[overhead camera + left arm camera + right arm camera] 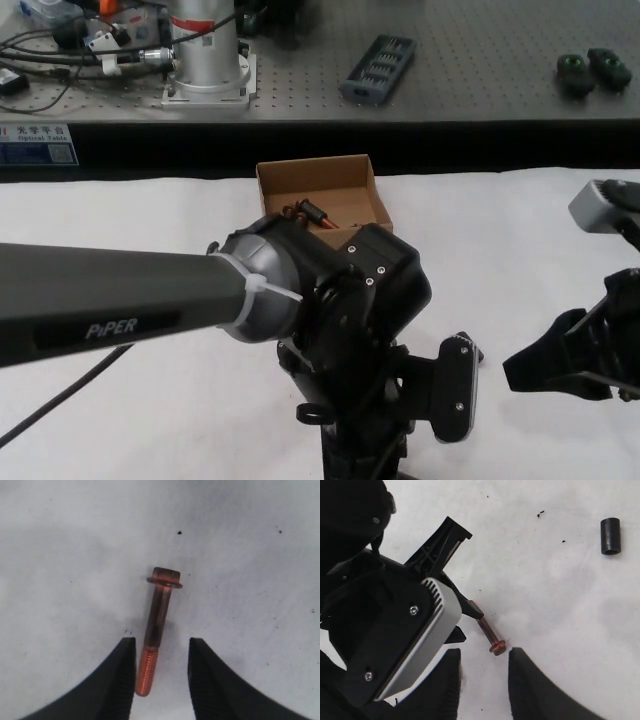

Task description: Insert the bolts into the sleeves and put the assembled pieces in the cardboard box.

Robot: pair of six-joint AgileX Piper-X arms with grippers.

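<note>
Bolt [161, 612] lies flat on the cloth [250, 555], threaded end between the left gripper's [161, 645] open jaws, apparently lined up for a pick. The right gripper [485, 652], also open, hovers well above the table. The sleeve [610, 536] lies well apart, likely next, and the box [330, 185] stands beyond.

Bright, even light; the bolt [159, 615] casts only a faint soft shadow.

Ahead of me, past the white cloth [150, 230], a perforated table [480, 70] carries a metal column [205, 45] at eleven o'clock, a ribbed grey tray [378, 66] at one, two dark knobs [594, 70] at two.
</note>
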